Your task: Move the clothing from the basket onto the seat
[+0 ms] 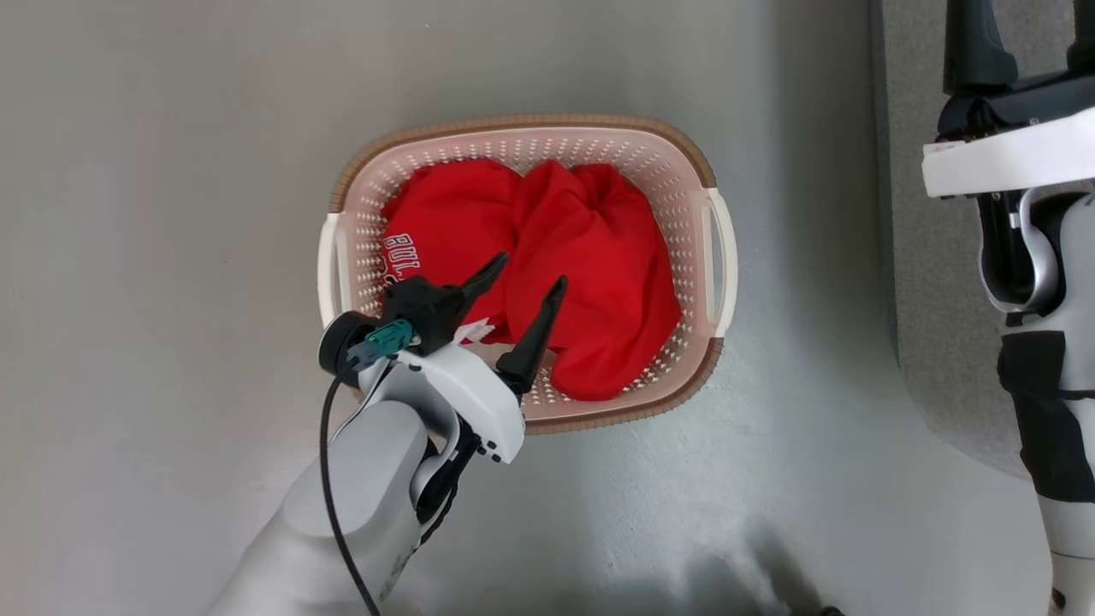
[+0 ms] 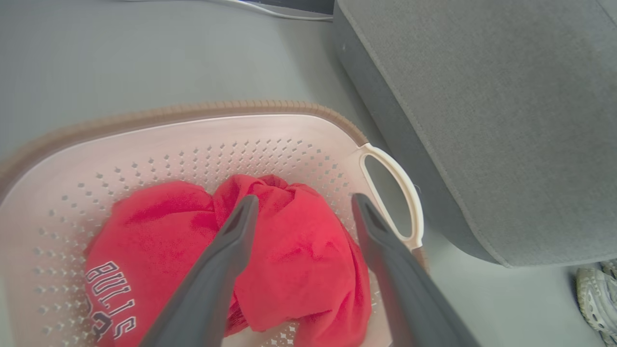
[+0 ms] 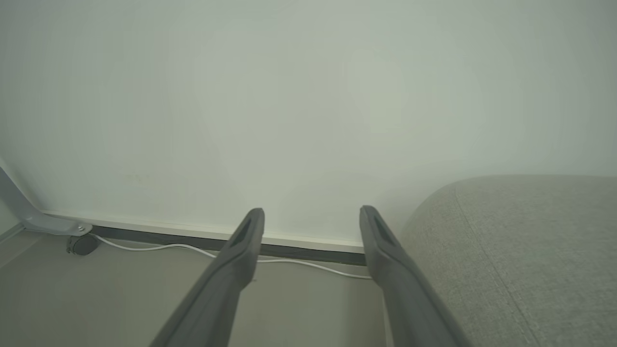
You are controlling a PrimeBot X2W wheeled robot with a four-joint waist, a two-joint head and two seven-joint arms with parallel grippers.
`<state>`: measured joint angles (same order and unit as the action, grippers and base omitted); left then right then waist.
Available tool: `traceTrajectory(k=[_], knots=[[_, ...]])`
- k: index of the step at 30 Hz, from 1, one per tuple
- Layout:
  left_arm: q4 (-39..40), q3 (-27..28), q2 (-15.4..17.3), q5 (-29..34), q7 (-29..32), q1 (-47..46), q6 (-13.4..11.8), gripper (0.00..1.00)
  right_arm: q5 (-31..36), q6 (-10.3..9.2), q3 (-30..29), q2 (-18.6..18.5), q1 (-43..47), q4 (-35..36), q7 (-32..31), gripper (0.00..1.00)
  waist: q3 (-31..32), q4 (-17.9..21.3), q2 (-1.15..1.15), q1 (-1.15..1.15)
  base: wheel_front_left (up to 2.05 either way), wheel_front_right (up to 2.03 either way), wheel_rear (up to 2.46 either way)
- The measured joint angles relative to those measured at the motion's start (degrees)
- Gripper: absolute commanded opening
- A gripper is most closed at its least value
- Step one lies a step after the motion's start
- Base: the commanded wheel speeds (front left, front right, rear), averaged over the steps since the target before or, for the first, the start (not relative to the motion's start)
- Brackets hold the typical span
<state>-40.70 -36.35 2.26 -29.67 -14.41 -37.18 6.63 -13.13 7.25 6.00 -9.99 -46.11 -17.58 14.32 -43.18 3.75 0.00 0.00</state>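
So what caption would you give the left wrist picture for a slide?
Open left fingers hover above the red clothing in the basket, grey seat alongside.

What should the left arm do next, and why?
Probably lower the left gripper onto the clothing and close. Its jaws stand open and empty over the bunched red ridge, which lies in the basket, so a short drop should put fabric between the fingers.

a living-room setting: grey sofa (image 2: 482, 120), laundry basket (image 1: 522, 122) on bare floor (image 1: 171, 257).
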Motion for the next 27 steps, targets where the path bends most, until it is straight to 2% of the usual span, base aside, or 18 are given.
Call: traceTrajectory(k=[12, 22, 27], knots=[[-10.26, -14.62, 0.23, -8.34, -0.08, -9.78, 0.44, 1.0, 0.0, 0.0, 2.47, 2.61, -4.59, 2.69, 0.01, 1.0, -5.62, 3.98, 0.0, 0.0, 0.0, 0.0, 0.0], [-18.9, -16.64, 0.36, -9.56, -0.08, -16.23, 0.44, 1.0, -0.11, 0.0, 3.08, 4.5, -5.35, 6.09, 0.09, 1.0, -11.67, 7.56, 0.0, 0.0, 0.0, 0.0, 0.0], [-20.41, -18.19, 0.46, -11.78, -0.08, -17.76, 0.44, 1.0, -0.66, 0.0, 2.97, 5.14, -5.28, 6.5, 0.09, 1.0, -13.53, 9.43, 0.0, 0.0, 0.0, 0.0, 0.0]])
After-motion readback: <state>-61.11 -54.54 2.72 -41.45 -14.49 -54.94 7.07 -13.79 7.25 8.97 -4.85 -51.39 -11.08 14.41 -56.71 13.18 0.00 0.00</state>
